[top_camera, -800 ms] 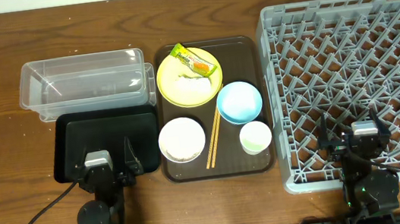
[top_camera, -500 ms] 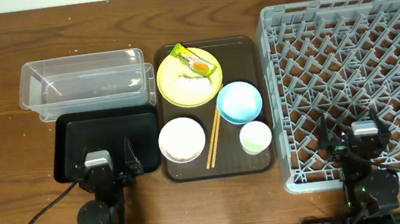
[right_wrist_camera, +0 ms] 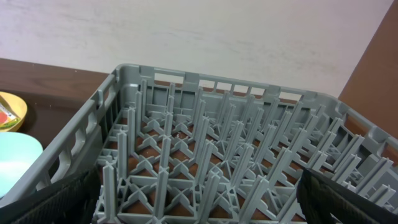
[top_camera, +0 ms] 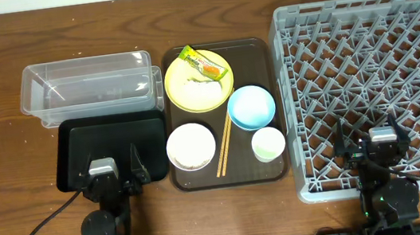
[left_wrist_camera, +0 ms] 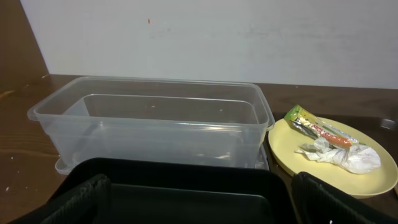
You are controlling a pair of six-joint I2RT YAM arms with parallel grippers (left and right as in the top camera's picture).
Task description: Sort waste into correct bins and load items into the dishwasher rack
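We judge the job to be at its very start: nothing is sorted, and the dishwasher rack (top_camera: pixel 357 5), at the right of the table (top_camera: pixel 9 182), holds nothing. Our left hand (top_camera: pixel 110 170) hangs over the near edge of the black tray (top_camera: pixel 108 134), fingers spread wide and empty; our right hand (top_camera: pixel 369 135) hangs over the near edge of the rack, equally wide and empty. The snack wrapper (top_camera: pixel 205 63) lies on the far side of the yellow plate (top_camera: pixel 178 89), a crumpled white tissue just beside it, all on the brown serving tray (top_camera: pixel 256 51) between bins and rack. The clear tub (top_camera: pixel 86 88) sits just left of the plate. A likely first move: the left hand reaches far and right, then pinches the wrapper without dragging the tissue along. The white bowl (top_camera: pixel 191 145), chopsticks (top_camera: pixel 223 146), blue bowl (top_camera: pixel 251 106) and cup (top_camera: pixel 268 143) crowd the serving tray's near half, so the reach should pass above them
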